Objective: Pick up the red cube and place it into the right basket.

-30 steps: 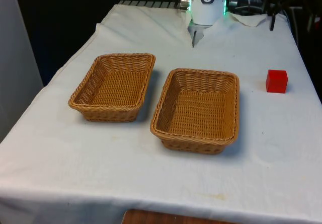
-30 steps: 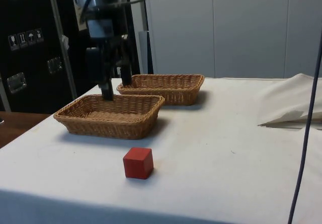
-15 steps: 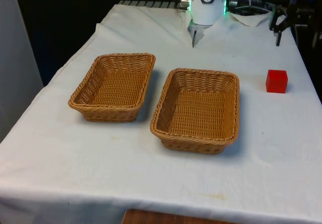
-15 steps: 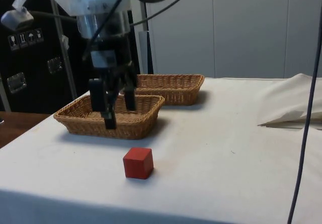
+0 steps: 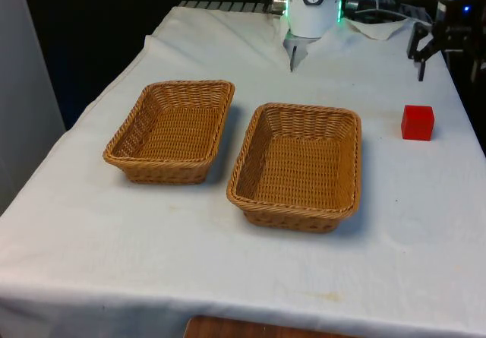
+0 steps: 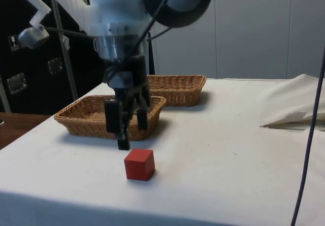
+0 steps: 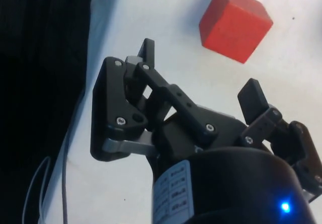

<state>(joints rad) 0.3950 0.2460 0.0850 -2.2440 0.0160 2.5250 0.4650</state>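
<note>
Two wicker baskets point(image 5: 297, 166) bare inside, red cube point(image 5: 418, 122) beside them, claw point(image 6: 126, 134) spread apart above.

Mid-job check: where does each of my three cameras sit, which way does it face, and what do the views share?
Front view: looks across the table toward the robot's base; two wicker baskets, red cube at the front view's right, claw above and behind it.
Side view: from the table's side; arm and open claw just above the cube, baskets behind.
Wrist view: on the wrist, facing down at the white cloth; claw and cube.
Shared: all three show cube and claw.
</note>
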